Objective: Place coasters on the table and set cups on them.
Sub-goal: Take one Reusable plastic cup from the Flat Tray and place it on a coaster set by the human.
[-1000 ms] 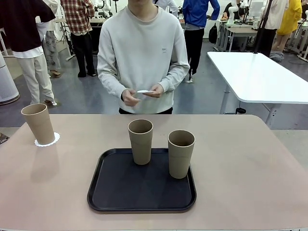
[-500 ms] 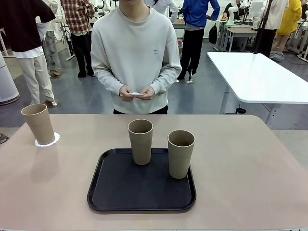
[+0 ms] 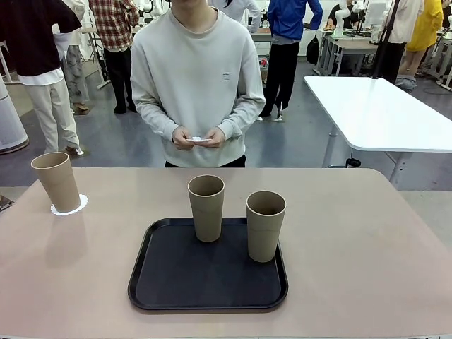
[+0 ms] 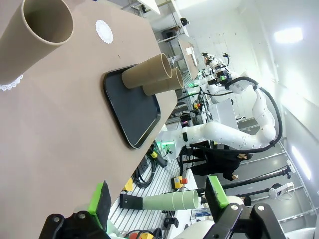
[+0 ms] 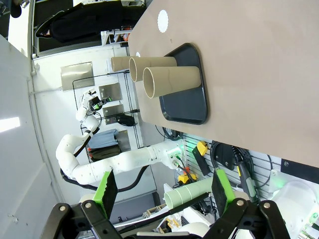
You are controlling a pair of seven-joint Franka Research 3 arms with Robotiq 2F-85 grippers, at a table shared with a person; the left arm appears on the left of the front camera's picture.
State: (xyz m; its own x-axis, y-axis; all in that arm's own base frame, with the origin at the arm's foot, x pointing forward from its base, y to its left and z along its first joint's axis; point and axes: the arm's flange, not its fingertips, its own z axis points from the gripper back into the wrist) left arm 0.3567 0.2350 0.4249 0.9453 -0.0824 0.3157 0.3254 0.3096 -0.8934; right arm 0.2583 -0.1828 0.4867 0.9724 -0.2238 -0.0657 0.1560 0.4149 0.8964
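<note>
One tan cup [image 3: 56,181] stands on a lacy white coaster [image 3: 69,205] at the table's [image 3: 367,240] far left. Two more cups [image 3: 206,207] [image 3: 265,225] stand upright on the black tray [image 3: 208,272] in the middle. Behind the far edge, the person holds a white coaster [image 3: 200,138] in both hands at waist height. In the wrist views a bare coaster [image 4: 103,31] [image 5: 163,20] lies on the tabletop beyond the tray. My left gripper [image 4: 159,196] is open and holds nothing, well back from the left cup [image 4: 37,35]. Likewise my right gripper [image 5: 164,191] is open off the table's side.
A white table [image 3: 381,113] stands at the back right. Several people stand in the room behind. Bare tabletop lies left and right of the tray.
The person has straightened up, shifted slightly left and drawn both hands with the coaster in toward the body. The cups and tray have not moved.
</note>
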